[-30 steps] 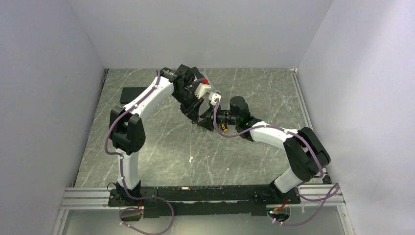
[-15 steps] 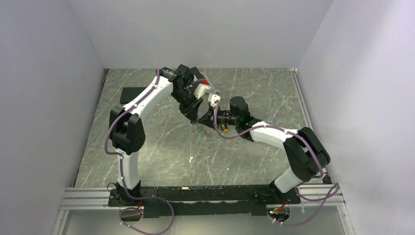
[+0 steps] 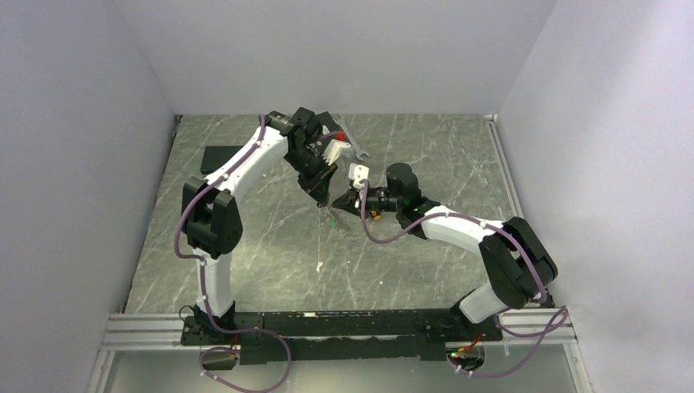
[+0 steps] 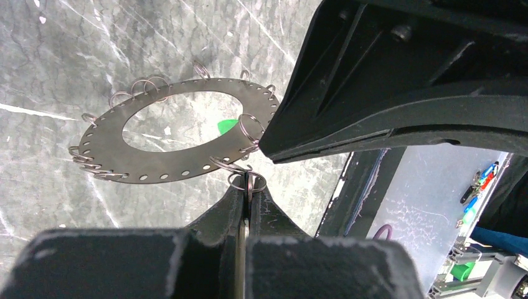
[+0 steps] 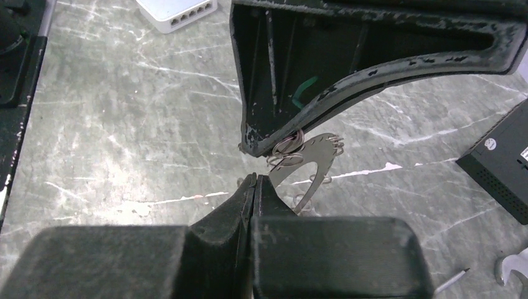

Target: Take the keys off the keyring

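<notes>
Although the top view buries the meeting of the two arms under their own wrists, the wrist cameras show it closely. The left gripper [image 4: 248,187] is pinched closed on one of the keys [image 4: 93,169], small wire loops threaded through holes along the rim of the keyring [image 4: 162,163]. The loop it holds pokes out just past its fingertips, and the rest of that loop is hidden between the pads.

The keyring, a flat grey perforated plate with a wide oval opening, lies ahead of this gripper and to its left. It hangs above the table. A green tag [image 4: 228,126] shows through the opening, half covered by the plate.

The right gripper [image 5: 254,182] is also pressed shut, with a corner of the keyring running into its fingertips. The seam there is too dark to show how much metal is clamped. Ahead of it, the black body of the left gripper hides little of the plate. A wrench [image 5: 512,269] far to its right is cut off by the frame edge.
</notes>
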You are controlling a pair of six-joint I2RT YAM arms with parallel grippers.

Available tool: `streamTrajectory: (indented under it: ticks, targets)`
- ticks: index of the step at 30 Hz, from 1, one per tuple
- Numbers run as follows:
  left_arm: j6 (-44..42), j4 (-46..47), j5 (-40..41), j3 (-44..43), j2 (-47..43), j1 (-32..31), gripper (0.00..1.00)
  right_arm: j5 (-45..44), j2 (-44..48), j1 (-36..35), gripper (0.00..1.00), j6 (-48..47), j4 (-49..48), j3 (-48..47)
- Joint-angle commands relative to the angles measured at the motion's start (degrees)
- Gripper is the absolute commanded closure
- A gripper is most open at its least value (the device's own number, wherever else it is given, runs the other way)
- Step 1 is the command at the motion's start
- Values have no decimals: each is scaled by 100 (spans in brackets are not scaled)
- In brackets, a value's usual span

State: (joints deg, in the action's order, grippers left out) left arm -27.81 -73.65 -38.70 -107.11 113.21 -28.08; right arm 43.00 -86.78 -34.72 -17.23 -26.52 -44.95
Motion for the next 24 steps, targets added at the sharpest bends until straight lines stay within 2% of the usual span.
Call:
streamTrajectory:
  ticks: [1, 3, 6, 11, 16, 24]
  targets:
    - [-110, -118, -220, -247, -45, 24, 100, 100, 251, -6, 100, -283, 24, 45]
    - [-126, -149, -299, -247, -48, 22, 100, 105, 256, 0, 100, 43, -29, -1]
    - [-144, -200, -430, -266, -61, 21, 100, 107, 200, 0, 77, 602, -143, -117]
    - [-342, -477, -342, -513, -13, -31, 100, 178, 90, 0, 59, 976, -315, -138]
    - [-554, -580, 288, -599, -96, -308, 100, -18, 30, 0, 56, 990, -355, -91]
    - [6, -1011, 626, -996, 217, -430, 100, -218, 80, -8, 48, 740, -405, 53]
